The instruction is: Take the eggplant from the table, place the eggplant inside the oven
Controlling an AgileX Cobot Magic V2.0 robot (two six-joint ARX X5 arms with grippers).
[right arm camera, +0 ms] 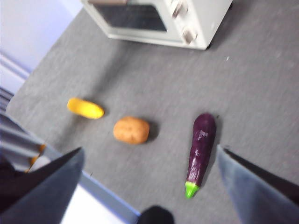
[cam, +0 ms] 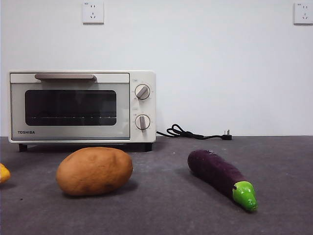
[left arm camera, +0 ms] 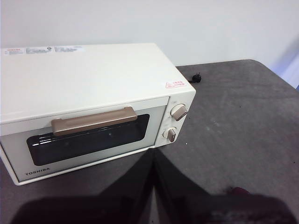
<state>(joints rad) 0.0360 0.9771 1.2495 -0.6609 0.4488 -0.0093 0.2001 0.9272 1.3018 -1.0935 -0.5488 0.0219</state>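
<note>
Eggplant (cam: 221,177) and potato (cam: 94,171) lie on grey table (cam: 161,205).

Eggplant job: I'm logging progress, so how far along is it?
Nothing looks done yet. The long dark purple toy eggplant lies on the dark grey felt table, beside the rounded brown potato. The cream-white toaster oven has its door shut. In hand: the right hand hangs open above the eggplant, not touching it. The left hand faces the oven. Left: grasping, opening the door, placing inside.
</note>
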